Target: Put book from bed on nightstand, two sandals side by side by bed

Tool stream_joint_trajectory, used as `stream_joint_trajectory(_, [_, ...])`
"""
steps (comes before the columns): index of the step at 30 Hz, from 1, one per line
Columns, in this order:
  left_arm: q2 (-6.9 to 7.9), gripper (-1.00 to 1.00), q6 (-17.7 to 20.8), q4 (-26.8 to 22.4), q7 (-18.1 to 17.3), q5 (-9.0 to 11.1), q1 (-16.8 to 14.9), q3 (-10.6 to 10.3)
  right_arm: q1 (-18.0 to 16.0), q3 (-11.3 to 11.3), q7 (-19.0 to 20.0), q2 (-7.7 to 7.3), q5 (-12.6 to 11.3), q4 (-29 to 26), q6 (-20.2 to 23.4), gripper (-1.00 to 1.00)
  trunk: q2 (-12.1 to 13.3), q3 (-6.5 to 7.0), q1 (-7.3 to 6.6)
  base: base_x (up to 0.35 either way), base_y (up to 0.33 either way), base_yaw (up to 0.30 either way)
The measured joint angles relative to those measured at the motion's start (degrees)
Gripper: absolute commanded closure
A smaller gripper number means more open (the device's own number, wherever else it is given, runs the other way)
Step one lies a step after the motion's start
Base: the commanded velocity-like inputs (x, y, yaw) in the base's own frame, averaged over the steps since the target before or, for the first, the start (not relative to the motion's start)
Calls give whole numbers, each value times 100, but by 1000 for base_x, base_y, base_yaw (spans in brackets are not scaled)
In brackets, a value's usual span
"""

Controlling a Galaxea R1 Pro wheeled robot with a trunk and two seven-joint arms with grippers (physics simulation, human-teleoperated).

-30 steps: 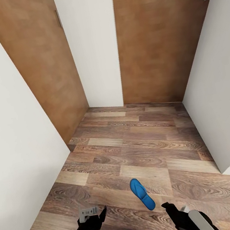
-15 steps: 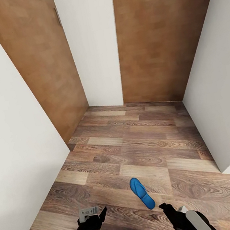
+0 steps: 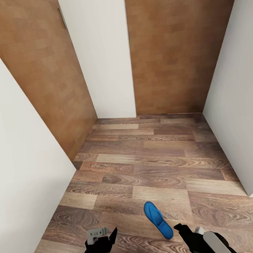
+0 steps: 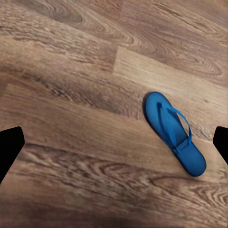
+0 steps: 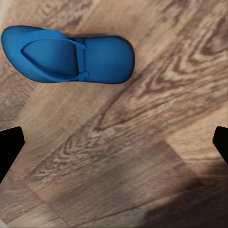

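— Head view?
— Plank floor (image 3: pixel 158 166), white walls (image 3: pixel 15 133), two tan doors (image 3: pixel 50 69) at the far end. One blue sandal (image 3: pixel 158 219) flat on the floor, strap up, between the two arms and just ahead of them. Left gripper (image 3: pixel 105 237) low at the left, right gripper (image 3: pixel 181 230) low at the right, both above the floor and apart from the sandal. Right one closer to its heel end. Fingers hard to read from here.

— Left wrist view?
— Same sandal (image 4: pixel 174 133) lying on the planks, across the line between the fingers, nearer the right one. Dark fingertips (image 4: pixel 10 147) at the two far edges of the picture, spread wide, nothing held between them. Released.

— Right wrist view?
— Sandal (image 5: pixel 66 54) again, sideways, thong strap clear, ahead of the gripper and not between the fingertips (image 5: pixel 9 149). Tips at the opposite edges, wide apart, gripping nothing. A dark shadow on the floor in one corner.
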Motion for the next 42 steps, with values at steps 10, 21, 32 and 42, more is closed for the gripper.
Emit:
stream_joint_trajectory(10, [3,-100,1,6,-3,0,-2,1,0,5,2,0,-1,1,-1,-100,0,0,0,29,54,0])
stream_joint_trajectory(21, [-1,-100,0,8,0,0,-3,0,0,3,0,0,0,0,0,-100,0,0,0,46,116,0])
stream_joint_trajectory(32, [-1,-100,0,10,0,0,1,0,0,1,1,0,0,0,0,-100,0,0,-1,32,14,0])
stream_joint_trajectory(42, [-1,-100,0,12,-2,0,-1,0,-1,1,0,-1,0,0,0,-100,0,0,0,112,51,0])
